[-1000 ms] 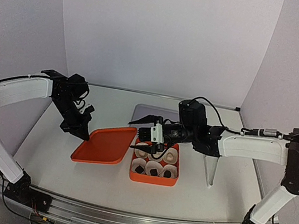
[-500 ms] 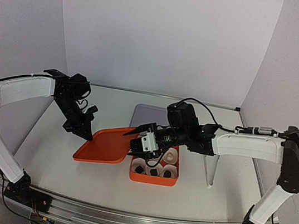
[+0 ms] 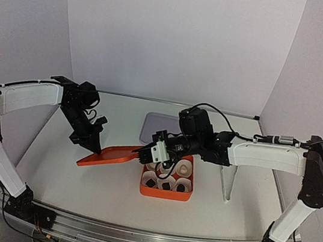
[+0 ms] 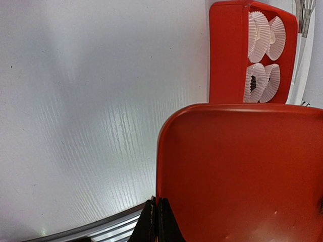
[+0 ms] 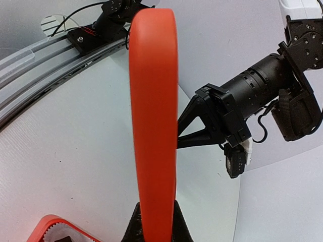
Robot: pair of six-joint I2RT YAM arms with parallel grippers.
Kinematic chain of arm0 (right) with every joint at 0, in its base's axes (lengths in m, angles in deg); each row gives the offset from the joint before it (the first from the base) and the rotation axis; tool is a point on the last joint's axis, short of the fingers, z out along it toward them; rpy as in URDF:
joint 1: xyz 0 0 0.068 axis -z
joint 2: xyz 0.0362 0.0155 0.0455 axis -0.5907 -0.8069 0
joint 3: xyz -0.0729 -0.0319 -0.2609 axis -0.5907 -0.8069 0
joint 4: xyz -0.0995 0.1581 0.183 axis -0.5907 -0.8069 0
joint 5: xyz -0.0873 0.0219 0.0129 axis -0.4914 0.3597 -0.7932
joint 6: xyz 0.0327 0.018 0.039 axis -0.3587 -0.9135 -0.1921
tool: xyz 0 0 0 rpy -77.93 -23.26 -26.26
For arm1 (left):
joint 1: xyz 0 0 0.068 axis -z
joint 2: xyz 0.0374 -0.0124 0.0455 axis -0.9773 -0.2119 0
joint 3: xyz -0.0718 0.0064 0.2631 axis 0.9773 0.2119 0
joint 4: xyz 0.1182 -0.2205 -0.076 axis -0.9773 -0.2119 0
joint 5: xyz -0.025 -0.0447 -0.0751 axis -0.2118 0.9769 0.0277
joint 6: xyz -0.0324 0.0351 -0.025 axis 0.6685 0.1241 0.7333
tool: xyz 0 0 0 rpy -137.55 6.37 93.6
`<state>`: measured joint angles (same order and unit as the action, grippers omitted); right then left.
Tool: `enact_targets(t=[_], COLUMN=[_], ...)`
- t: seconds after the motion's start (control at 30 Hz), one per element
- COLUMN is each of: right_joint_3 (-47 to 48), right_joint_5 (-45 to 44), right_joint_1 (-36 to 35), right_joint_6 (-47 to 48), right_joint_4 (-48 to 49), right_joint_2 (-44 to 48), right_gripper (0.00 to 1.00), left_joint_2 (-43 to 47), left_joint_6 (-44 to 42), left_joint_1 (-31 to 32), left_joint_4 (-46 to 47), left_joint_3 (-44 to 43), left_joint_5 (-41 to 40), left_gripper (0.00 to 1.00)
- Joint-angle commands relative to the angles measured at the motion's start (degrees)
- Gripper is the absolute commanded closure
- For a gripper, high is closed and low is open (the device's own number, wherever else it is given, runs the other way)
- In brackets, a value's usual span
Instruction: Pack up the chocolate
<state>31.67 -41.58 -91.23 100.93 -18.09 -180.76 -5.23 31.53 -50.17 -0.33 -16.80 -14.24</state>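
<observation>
The chocolate (image 3: 165,185) sits in paper cups (image 4: 260,35) in the orange box (image 3: 164,195), so lidding is in hand: the orange lid (image 3: 111,154) hangs tilted beside it, the left gripper (image 3: 91,142) and right gripper (image 3: 148,154) each clamped shut on an edge. Next, the left must let go, leaving the lid to the right alone. A second ago the right gripper was open, off the lid, which lay flatter.

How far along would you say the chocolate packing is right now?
Done: dark chocolates sit in paper cups in the front row of the orange box; the back row is partly hidden. In hand: the left pincer and right pincer grip opposite edges of the orange lid, tilted beside the box. Left: closing the open box with it.
</observation>
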Motion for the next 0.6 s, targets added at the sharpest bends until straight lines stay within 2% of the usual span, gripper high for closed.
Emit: enact_targets(t=[0.0, 0.07, 0.1, 0.13, 0.2, 0.23, 0.27, 0.3, 0.47, 0.5, 0.57], right_joint_3=[0.89, 0.15, -0.17, -0.6, -1.26, -1.57, -1.88, -2.16, -4.23, -4.04, -2.91], right_joint_5=[0.26, 0.81, 1.04, 1.29, 1.5, 1.53, 1.58, 1.6, -0.05, -1.73, -6.38], right_joint_1=[-0.29, -0.27, -0.28, -0.3, -0.29, -0.27, -0.27, -0.29, -0.23, -0.25, -0.07], right_joint_6=[0.86, 0.99, 0.88, 0.54, -0.68, -1.89, -3.35, -5.12, -16.36, -21.66, -32.42], right_joint_4=[-0.48, -0.62, -0.69, -0.84, -1.03, -1.06, -1.09, -1.12, -1.06, -1.05, -1.15], right_joint_2=[0.24, 0.99, 1.46, 2.07, 3.3, 4.0, 4.63, 5.27, 9.82, 10.55, 11.49], right_gripper=[1.0, 1.0, 1.0, 1.0, 1.0, 1.0, 1.0, 1.0, 1.0, 1.0, 1.0], left_joint_2=[-0.52, -1.11, -1.43, -1.83, -2.54, -2.76, -2.99, -3.16, -1.47, -0.04, 3.15], left_joint_6=[-1.31, -1.43, -1.4, -1.12, -0.43, 0.14, 0.83, 1.56, 8.37, 9.48, 10.74], left_joint_1=[0.08, 0.08, 0.06, 0.02, 0.0, -0.04, -0.11, -0.16, -0.35, -0.35, -0.35], left_joint_4=[0.16, 0.26, 0.36, 0.5, 0.74, 0.9, 0.94, 1.15, 3.52, 5.05, 11.09], left_joint_3=[-3.58, -5.24, -6.39, -8.07, -11.25, -13.05, -14.95, -16.71, -26.31, -26.91, -25.69], left_joint_5=[1.92, 1.43, 0.86, -0.69, -4.51, -6.93, -9.47, -12.08, -35.5, -40.41, -44.06], left_gripper=[0.86, 0.77, 0.67, 0.5, 0.25, 0.13, 0.05, 0.01, 0.0, 0.0, 0.0])
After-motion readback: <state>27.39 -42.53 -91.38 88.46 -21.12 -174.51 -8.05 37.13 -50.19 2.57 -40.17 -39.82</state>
